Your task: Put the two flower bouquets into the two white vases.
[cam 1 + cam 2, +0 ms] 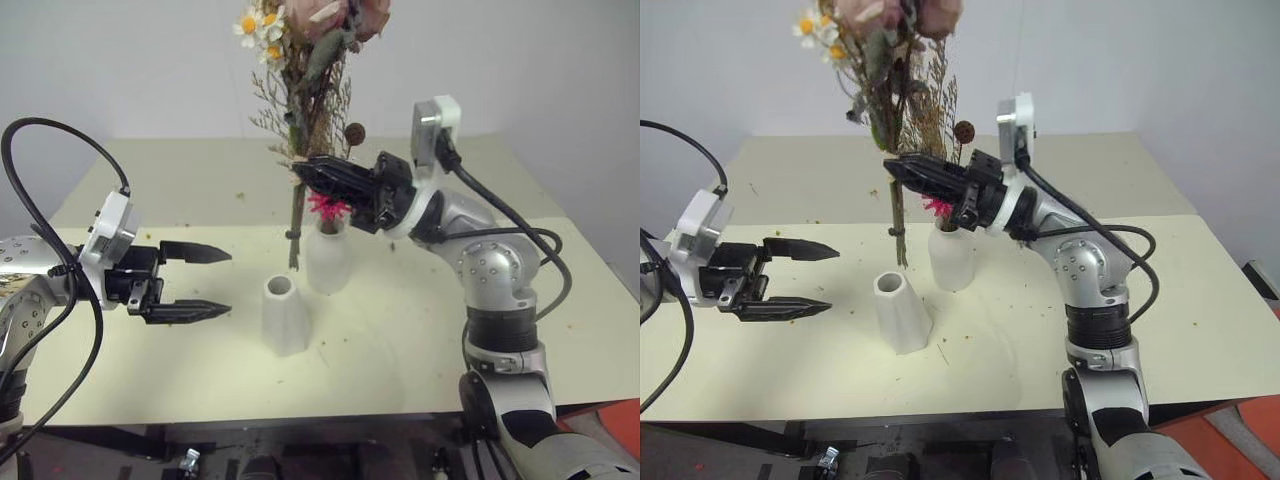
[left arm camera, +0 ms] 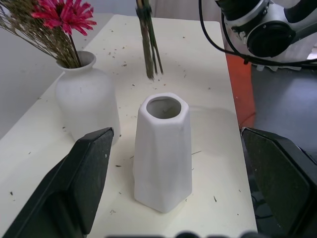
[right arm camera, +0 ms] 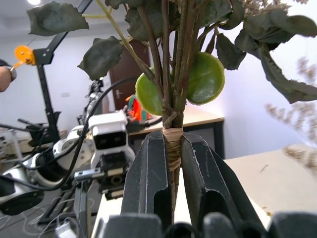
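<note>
Rose bouquet (image 1: 305, 120) seemingly above cone vase (image 1: 284, 315)

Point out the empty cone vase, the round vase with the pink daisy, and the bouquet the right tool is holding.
cone vase (image 1: 284, 318), left eye view, on its front wall below the mouth.
round vase (image 2: 86, 95), left wrist view, on its belly.
rose bouquet (image 1: 298, 205), left eye view, on the stems below the right tool (image 1: 303, 171).

The cone vase (image 2: 163, 148) between the black plastic fingers (image 2: 91, 168) looked matt white ceramic — its table (image 1: 420, 340) smooth, dull cream.
</note>
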Available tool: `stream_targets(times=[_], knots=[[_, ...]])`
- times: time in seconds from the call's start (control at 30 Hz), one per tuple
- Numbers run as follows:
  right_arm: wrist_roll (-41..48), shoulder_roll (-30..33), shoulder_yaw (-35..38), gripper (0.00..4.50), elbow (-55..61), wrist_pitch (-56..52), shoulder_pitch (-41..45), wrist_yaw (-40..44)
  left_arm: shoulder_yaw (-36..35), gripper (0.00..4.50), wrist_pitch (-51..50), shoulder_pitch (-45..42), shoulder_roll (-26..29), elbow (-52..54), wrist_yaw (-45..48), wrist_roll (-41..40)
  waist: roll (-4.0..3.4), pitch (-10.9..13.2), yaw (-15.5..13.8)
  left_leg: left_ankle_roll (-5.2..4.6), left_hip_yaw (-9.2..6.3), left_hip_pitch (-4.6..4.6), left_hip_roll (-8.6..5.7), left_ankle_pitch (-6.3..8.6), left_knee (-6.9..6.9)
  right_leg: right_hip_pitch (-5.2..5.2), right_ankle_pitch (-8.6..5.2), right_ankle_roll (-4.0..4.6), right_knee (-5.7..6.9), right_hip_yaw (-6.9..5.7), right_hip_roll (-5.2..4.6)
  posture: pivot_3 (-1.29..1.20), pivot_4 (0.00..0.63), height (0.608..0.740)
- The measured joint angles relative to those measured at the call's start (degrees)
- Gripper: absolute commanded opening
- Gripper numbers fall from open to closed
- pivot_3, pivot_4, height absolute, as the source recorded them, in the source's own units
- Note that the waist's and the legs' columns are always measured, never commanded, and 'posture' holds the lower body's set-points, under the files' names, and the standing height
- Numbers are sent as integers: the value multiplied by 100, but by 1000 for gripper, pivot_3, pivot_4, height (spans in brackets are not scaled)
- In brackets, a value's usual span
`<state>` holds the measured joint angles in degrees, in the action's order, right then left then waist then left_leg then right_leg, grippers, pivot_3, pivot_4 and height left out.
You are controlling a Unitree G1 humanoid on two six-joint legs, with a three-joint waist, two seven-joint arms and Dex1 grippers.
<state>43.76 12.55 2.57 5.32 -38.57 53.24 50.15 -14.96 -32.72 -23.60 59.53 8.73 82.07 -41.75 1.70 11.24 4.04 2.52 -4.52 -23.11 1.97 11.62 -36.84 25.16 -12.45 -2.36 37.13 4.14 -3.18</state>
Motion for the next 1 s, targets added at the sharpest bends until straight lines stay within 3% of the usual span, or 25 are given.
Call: stream_targets(times=[0.8, 1.0], knots=[[-436, -150, -665, 180, -202, 268, -400, 234, -866, 4500, -249, 909, 245, 616, -272, -311, 0, 0, 0, 0, 0, 1, 2, 0, 1, 0, -3, -4, -1, -1, 0, 0, 150, 740], [-894, -78, -939, 180, -212, 793, -752, 477, -891, 4500, -256, 1020, 245, 620, -277, -321, 0, 0, -3, 0, 0, 1, 1, 0, 1, 0, -10, -16, -1, -1, 0, 0, 150, 740]])
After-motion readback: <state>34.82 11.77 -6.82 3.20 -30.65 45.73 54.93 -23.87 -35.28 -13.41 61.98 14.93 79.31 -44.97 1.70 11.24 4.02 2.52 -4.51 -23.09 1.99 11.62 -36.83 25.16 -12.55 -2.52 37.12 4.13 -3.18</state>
